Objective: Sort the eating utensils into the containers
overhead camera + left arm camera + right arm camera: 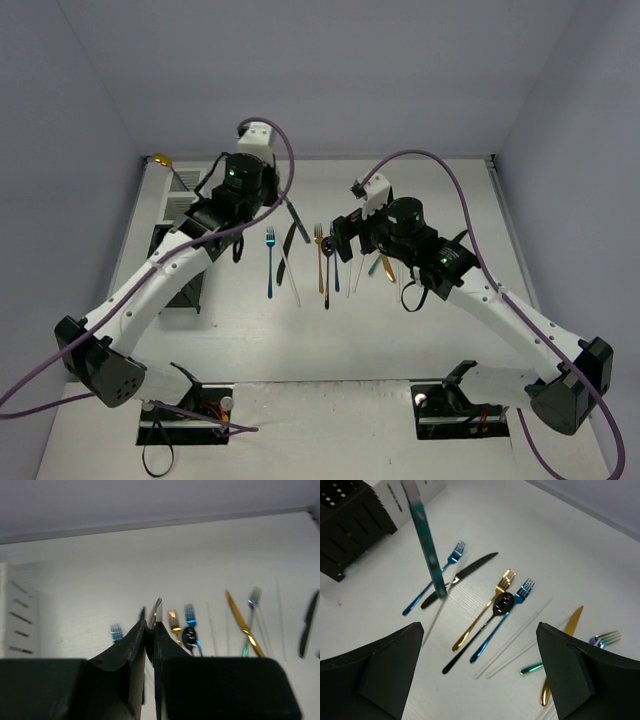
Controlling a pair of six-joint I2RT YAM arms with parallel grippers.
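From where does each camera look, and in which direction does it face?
Top external: above, behind, facing down on the table; left arm, right arm show.
Left wrist: raised, facing the back wall; left gripper shut on a teal-green utensil.
Right wrist: raised, facing down; right gripper open.
Both wrists share the gold fork.

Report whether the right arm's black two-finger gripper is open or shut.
Open. In the wrist view the right gripper has its black fingers standing wide apart at the frame's sides, with nothing clamped between them.

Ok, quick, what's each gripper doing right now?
Left gripper: closed on a teal-green knife, whose tip pokes up between the fingers.
Right gripper: open, holding nothing.
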